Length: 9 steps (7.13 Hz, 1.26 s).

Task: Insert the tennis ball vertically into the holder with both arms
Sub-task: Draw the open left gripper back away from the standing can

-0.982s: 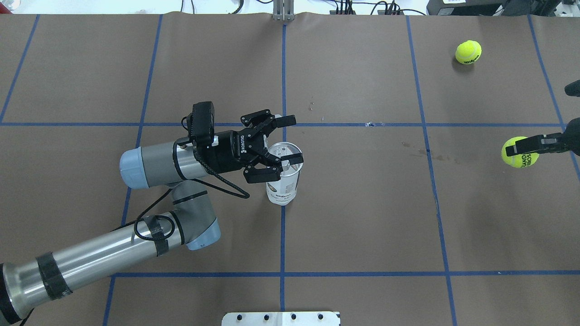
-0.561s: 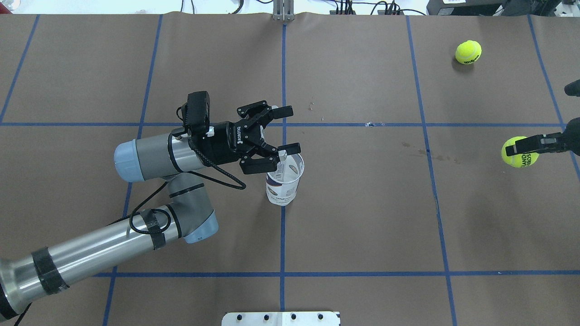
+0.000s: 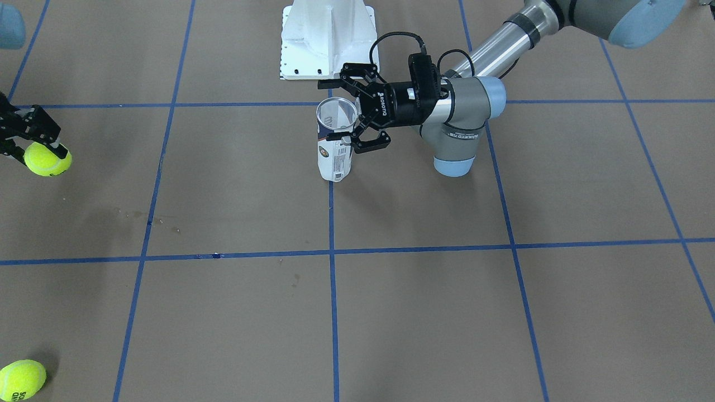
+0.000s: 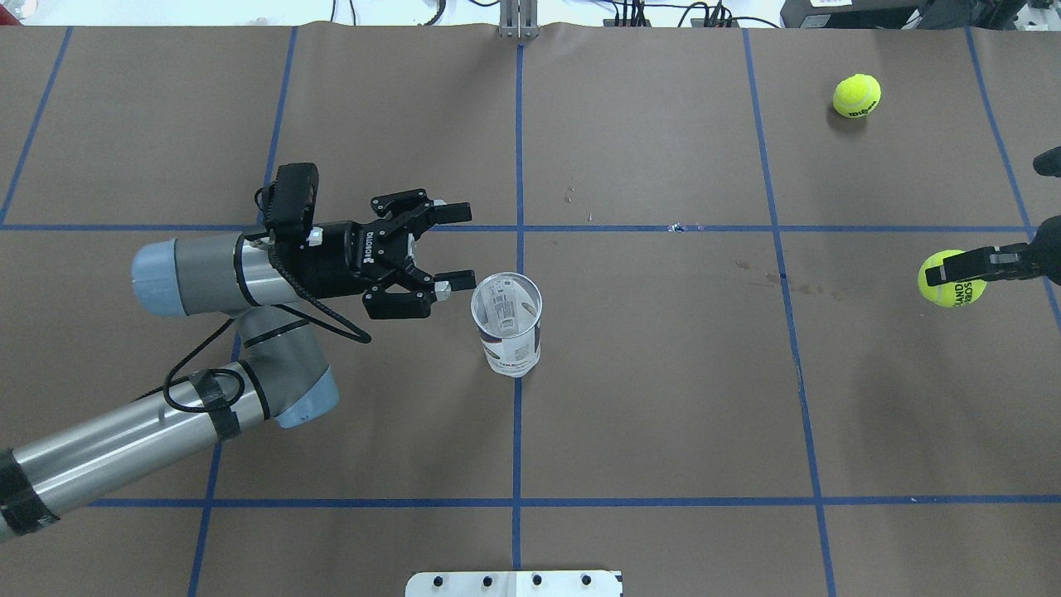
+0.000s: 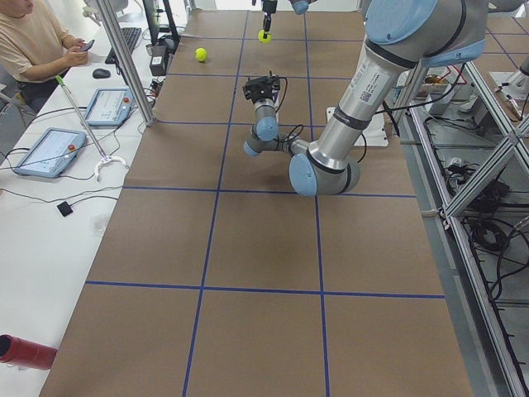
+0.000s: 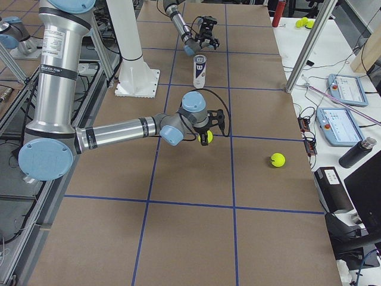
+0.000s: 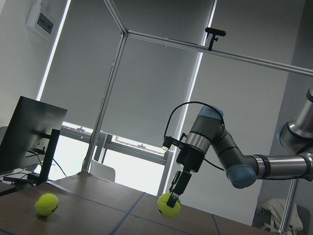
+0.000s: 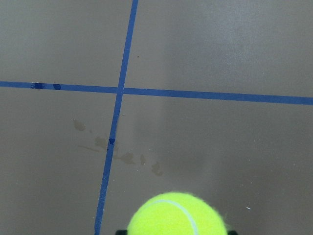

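Center frame: the holder (image 4: 506,319) stands upright. The left gripper (image 4: 465,246), fingers spread, sits just left of it. Right edge: the right gripper (image 4: 947,272) pinches a tennis ball (image 4: 957,290).

Left arm (image 4: 124,448): silver-grey tubes, light-blue joint caps, black tape bands, looped black cable (image 3: 396,33). Left end effector (image 4: 464,246) black, white ROBOTIQ lettering, black camera box (image 4: 296,195) at wrist. Pedestal (image 3: 328,39) white, bolted
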Available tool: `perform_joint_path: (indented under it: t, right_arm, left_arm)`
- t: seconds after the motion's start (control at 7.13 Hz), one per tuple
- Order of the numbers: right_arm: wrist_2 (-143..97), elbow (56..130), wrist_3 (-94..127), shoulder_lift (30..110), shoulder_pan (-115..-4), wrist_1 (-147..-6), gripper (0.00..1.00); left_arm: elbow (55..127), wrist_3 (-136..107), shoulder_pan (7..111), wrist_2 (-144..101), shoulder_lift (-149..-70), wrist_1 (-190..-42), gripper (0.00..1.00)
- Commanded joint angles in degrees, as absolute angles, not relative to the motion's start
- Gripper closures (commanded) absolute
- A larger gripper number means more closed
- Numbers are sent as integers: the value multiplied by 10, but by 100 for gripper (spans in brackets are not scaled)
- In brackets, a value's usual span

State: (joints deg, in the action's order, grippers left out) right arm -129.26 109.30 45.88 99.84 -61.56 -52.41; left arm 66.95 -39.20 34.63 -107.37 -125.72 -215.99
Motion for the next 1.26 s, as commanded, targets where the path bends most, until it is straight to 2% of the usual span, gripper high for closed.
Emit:
perform_joint_path:
  t: [0.0, 0.56, 1.12]
  right_arm:
    - [-1293, 1094, 459, 998, -616, -524, 100]
    - [-1293, 1094, 459, 999, -619, -524, 100]
    - [-1293, 1093, 459, 999, -620, -524, 100]
  left_arm:
    - [693, -395, 361, -1120, -1220, -2126, 1]
    - [686, -318, 346, -1172, -1205, -2078, 1]
    - [684, -242, 331, -1165, -1225, -2048, 1]
